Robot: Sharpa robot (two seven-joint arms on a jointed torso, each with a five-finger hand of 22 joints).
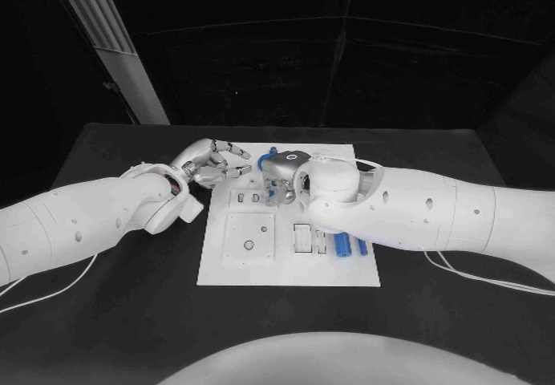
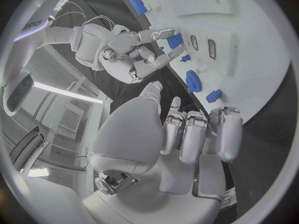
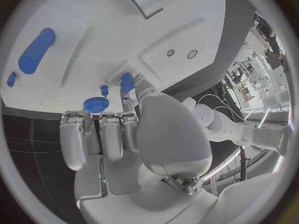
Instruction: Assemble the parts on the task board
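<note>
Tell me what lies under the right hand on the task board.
Under the right hand, the task board carries a blue gear and small blue pieces. The fingers appear to touch one of them, a small blue block.

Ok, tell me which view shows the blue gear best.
The right wrist view: the blue gear lies flat on the task board, its toothed rim clear just beyond the right hand's fingers. The left wrist view shows it edge-on. In the head view I cannot pick it out.

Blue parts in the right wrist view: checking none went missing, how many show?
5: a long cylinder, a small piece beside it, a gear, a peg next to the gear, and a block pinched by the right hand. Others may be hidden behind it.
</note>
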